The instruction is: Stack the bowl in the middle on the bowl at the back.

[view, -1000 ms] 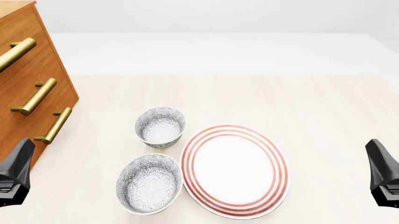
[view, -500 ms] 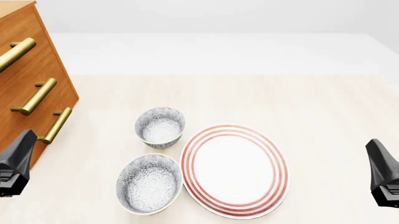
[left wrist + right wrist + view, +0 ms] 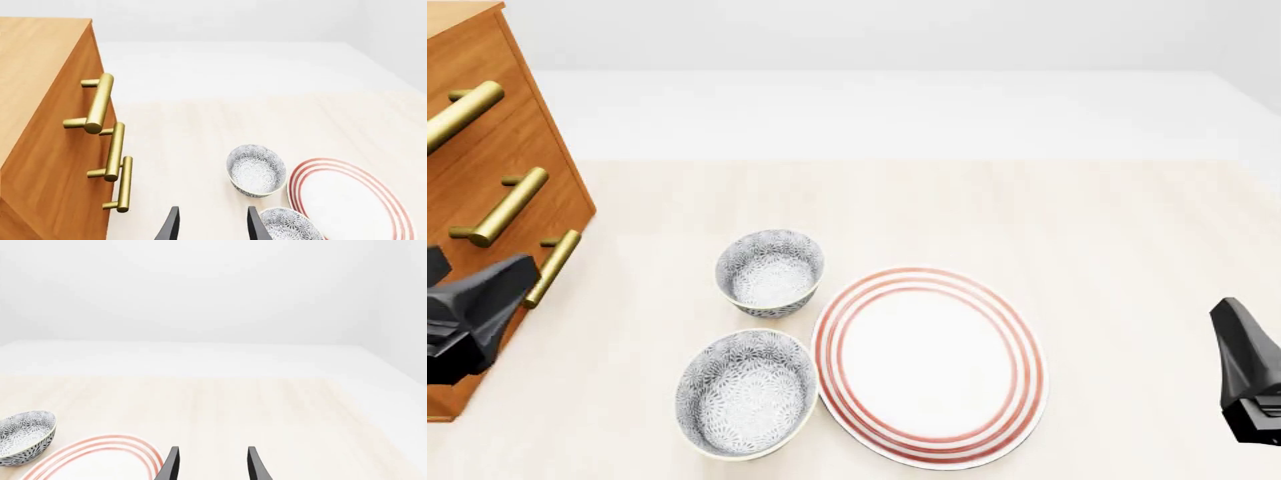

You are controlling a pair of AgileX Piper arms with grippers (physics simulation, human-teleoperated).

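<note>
The reach is only beginning; the left hand hangs beside the wooden drawer chest, fingers parted and empty; the bowl in the middle sits on the tabletop just before the bowl at the back, beside the plate; next, that hand should likely descend onto its rim; the right hand idles, likewise parted.

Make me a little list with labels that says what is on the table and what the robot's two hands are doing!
bowl in the middle: speckled, nearest, on the table left of the plate
bowl at the back: speckled, just behind it, empty
plate: white with red rings, right of both bowls
cabinet: wooden with gold handles, far left
left tool: open, holding nothing, beside the cabinet
right tool: open, holding nothing, at the right edge
stacking: not done yet
</note>
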